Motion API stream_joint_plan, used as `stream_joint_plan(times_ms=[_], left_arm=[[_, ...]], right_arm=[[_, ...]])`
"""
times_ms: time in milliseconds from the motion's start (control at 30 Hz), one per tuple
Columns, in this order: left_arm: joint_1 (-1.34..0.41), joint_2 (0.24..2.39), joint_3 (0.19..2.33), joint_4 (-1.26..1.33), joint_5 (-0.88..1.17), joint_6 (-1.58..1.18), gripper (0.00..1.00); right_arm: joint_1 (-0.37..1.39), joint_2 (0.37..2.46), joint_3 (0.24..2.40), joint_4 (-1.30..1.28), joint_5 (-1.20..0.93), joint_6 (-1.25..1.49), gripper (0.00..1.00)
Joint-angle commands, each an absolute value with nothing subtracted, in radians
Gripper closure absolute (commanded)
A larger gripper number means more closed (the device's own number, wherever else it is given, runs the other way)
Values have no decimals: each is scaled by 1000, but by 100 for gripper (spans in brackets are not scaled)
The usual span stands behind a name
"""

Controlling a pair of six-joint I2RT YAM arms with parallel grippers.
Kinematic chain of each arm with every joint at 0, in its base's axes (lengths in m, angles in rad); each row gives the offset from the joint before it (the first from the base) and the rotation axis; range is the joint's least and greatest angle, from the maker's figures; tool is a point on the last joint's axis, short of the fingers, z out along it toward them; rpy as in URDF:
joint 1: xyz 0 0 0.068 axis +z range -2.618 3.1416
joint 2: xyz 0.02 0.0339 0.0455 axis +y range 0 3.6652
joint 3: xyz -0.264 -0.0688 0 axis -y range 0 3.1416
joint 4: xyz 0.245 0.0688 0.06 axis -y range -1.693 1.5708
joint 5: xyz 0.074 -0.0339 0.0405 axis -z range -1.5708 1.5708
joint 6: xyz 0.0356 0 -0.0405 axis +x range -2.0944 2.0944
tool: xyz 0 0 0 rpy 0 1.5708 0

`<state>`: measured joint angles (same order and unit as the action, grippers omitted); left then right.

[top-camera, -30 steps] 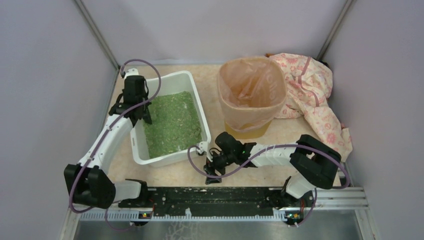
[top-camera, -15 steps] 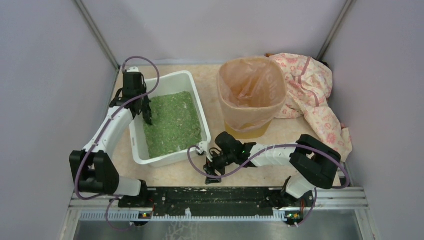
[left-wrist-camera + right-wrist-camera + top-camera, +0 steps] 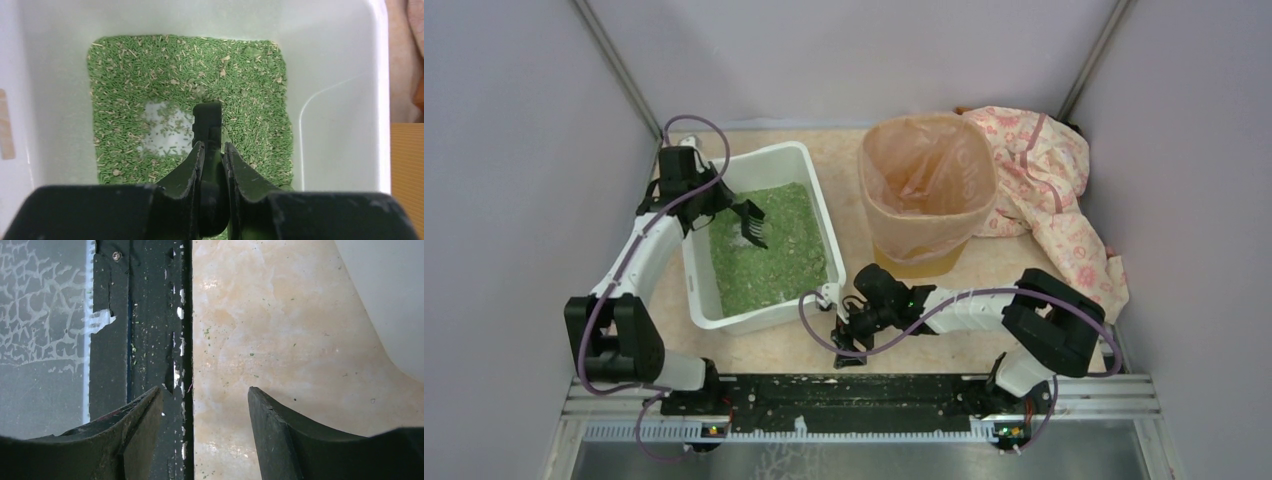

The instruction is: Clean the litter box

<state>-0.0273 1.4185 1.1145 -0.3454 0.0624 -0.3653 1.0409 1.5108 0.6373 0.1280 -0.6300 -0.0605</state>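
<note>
The white litter box (image 3: 828, 222) holds green pellet litter (image 3: 776, 255) on the left of the table. My left gripper (image 3: 715, 198) is over the box's far-left part, shut on the handle of a black scoop (image 3: 750, 223) whose slotted head sticks out above the litter. In the left wrist view the handle (image 3: 207, 124) is clamped between the fingers (image 3: 214, 146), and a bare white patch (image 3: 164, 131) shows in the litter (image 3: 240, 85). My right gripper (image 3: 845, 344) is open and empty, low over the table by the front rail (image 3: 205, 395).
A bin lined with an orange bag (image 3: 927, 190) stands right of the box. A pink flowered cloth (image 3: 1056, 195) lies at the back right. The black base rail (image 3: 145, 315) runs along the near edge, beside the right gripper. Grey walls close both sides.
The left wrist has turned and moved lower and slightly right, pointing the scoop head right. The right arm has stayed still.
</note>
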Motion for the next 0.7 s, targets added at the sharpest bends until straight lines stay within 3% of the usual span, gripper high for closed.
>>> stream_joint_plan(times_ms=[0,233,667], left_arm=[[20,1362,1100,-260,181,-479,100],[80,1233,1050,-192,129,-526,100],[104,1245,977,-225,158,-493,100]], right_arm=[[1046,1521,653,172,-641,-67,37],[1046,1542,652,181,-646,-65,37],[1046,1570,673,179,-672,-63,37]])
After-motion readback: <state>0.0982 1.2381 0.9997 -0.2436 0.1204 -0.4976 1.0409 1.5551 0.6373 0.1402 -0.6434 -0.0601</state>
